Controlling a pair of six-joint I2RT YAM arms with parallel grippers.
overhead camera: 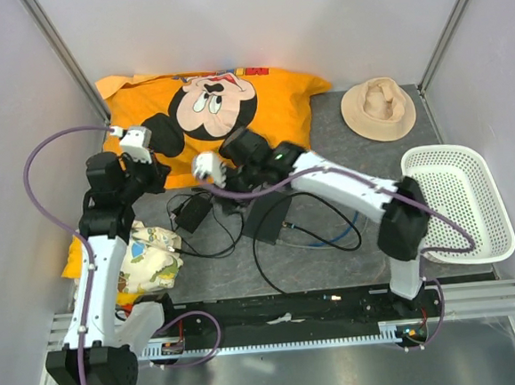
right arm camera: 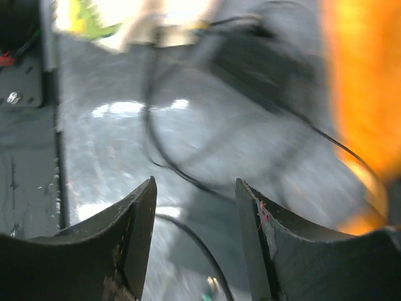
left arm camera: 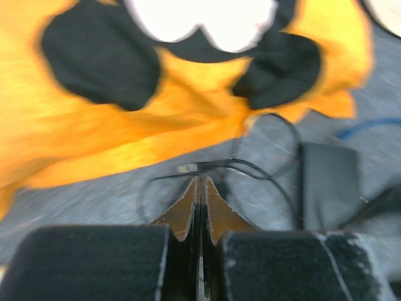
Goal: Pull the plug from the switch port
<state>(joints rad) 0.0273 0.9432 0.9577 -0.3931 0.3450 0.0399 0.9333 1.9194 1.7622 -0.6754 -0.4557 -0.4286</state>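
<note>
It is hard to tell if the job is done yet. The flat black box with holes for wires, the switch, lies on the grey counter in a tangle of thin black wires. A blue wire seems to end just short of it. In the left wrist view a small plug on a black wire seems to lie loose on the counter. If that is the right plug, the pull is done. If not, a plug has yet to come out. The right hand is let go, its two fingers apart with nothing between them, hanging over the wires. The switch lies near it, on the side toward the arms' feet, not touching. The left hand is squeezed tight on nothing, near the orange cloth with a cartoon mouse.
</note>
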